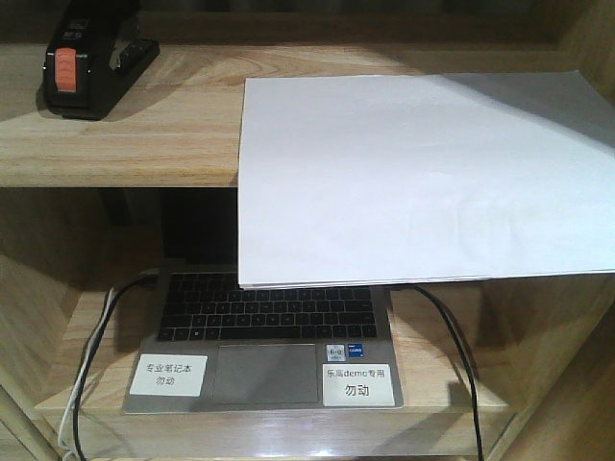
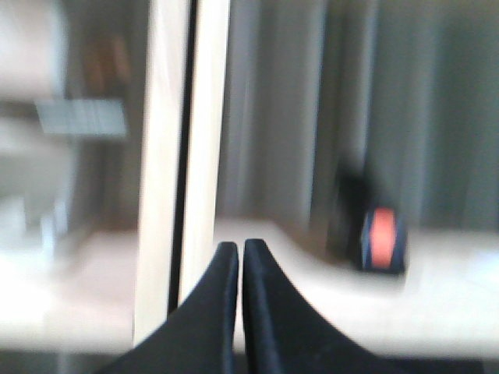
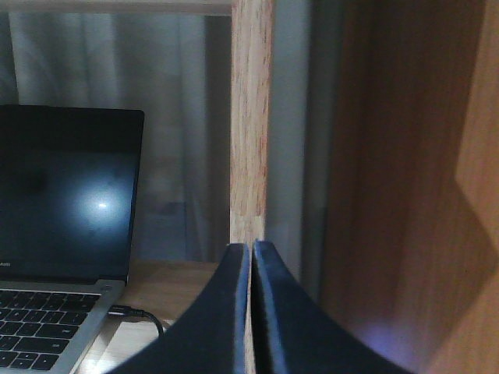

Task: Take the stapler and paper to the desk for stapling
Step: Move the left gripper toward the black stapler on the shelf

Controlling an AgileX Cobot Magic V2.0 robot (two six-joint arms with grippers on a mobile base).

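Note:
The black stapler (image 1: pixel 93 60) with its orange-red tab stands at the left end of the upper shelf (image 1: pixel 144 144). To its right lies the white paper (image 1: pixel 423 178), its front edge hanging out over the shelf's lip. In the blurred left wrist view the stapler (image 2: pixel 382 240) shows ahead and to the right of my left gripper (image 2: pixel 240 245), which is shut and empty. My right gripper (image 3: pixel 251 248) is also shut and empty, facing a wooden shelf post (image 3: pixel 249 117). Neither gripper shows in the front view. The desk is out of view.
An open laptop (image 1: pixel 269 336) with two white labels sits on the lower shelf under the paper, with black cables (image 1: pixel 452 355) at both sides. Its dark screen (image 3: pixel 66 195) is left of my right gripper. A pale upright post (image 2: pixel 183 156) stands ahead of my left gripper.

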